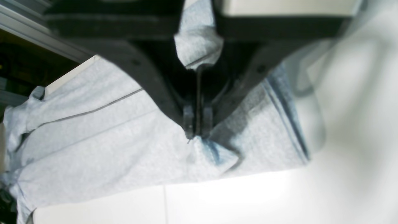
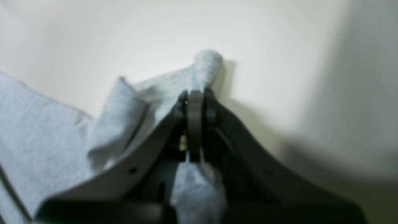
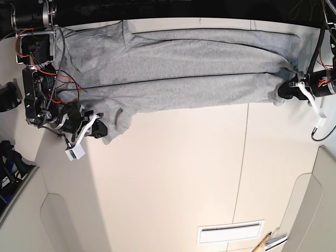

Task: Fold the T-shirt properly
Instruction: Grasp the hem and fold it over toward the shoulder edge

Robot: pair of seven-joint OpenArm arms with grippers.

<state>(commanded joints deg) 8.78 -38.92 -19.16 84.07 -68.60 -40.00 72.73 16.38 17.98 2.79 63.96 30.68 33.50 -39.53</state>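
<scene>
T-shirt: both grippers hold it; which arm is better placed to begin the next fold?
Neither clearly. The left gripper and the right gripper each pinch an end of the T-shirt, so both should probably move together.

We see the T-shirt [image 3: 184, 68] as heather grey, plain on the side showing, with darker seam lines running across it; in the left wrist view it reads bluish grey [image 1: 93, 140]. The table [image 3: 173, 173] is cream white. Both grippers are black: the left gripper [image 1: 198, 126] and the right gripper [image 2: 195, 105]. Red wires [image 3: 63, 84] loop at nine o'clock in the base view.
</scene>
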